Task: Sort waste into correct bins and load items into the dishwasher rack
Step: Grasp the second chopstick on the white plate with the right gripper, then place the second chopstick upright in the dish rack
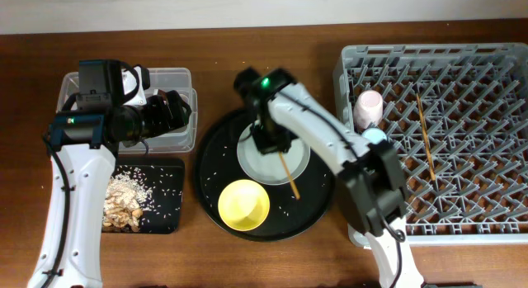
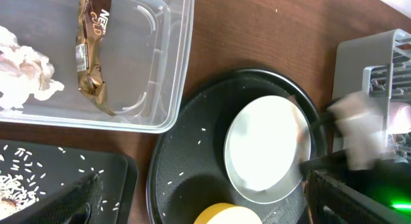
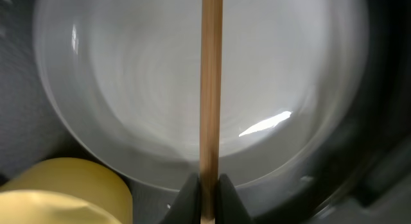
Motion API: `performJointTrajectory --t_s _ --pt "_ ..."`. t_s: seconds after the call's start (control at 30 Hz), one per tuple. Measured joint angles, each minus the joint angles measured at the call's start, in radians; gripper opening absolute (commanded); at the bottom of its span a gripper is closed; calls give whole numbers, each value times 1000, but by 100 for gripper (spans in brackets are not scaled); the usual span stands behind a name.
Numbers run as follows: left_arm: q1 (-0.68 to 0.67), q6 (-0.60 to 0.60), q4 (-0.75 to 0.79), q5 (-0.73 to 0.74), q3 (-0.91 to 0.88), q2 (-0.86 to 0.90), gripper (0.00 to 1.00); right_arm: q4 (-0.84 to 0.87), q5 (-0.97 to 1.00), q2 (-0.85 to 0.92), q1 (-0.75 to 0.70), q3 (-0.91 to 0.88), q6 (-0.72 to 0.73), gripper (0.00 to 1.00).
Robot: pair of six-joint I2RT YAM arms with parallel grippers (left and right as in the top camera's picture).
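My right gripper [image 1: 273, 144] [image 3: 207, 185] is shut on a thin brown chopstick [image 1: 289, 179] [image 3: 212, 76] over the pale round plate [image 1: 256, 160] [image 3: 122, 76] [image 2: 266, 150]. The yellow bowl [image 1: 243, 204] [image 3: 58, 192] [image 2: 225, 215] sits beside the plate. A second chopstick [image 1: 425, 135], the pink cup [image 1: 369, 108] and the blue cup [image 1: 376, 136] are in the grey dishwasher rack [image 1: 470, 65]. My left gripper [image 1: 183, 111] [image 2: 202, 182] is open and empty above the clear tub [image 1: 169, 77] [image 2: 173, 89]. The tub holds the tissue [image 2: 22, 70] and the wrapper [image 2: 93, 44].
The plate and bowl rest on a large round black tray [image 1: 216, 168] [image 2: 186, 153] sprinkled with rice grains. The shallow black rectangular tray [image 1: 165, 210] [image 2: 58, 160] at the front left holds food scraps [image 1: 124, 201]. The rack fills the right side.
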Motion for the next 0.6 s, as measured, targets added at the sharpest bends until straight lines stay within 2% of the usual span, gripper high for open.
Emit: performJointTrajectory --t_s 0.27,0.6 --pt "0 0 0 0 0 0 99 -196 166 -54 -232 269 -68 4" --pt "0 0 0 0 0 0 99 -159 212 -54 -583 286 -328 4"
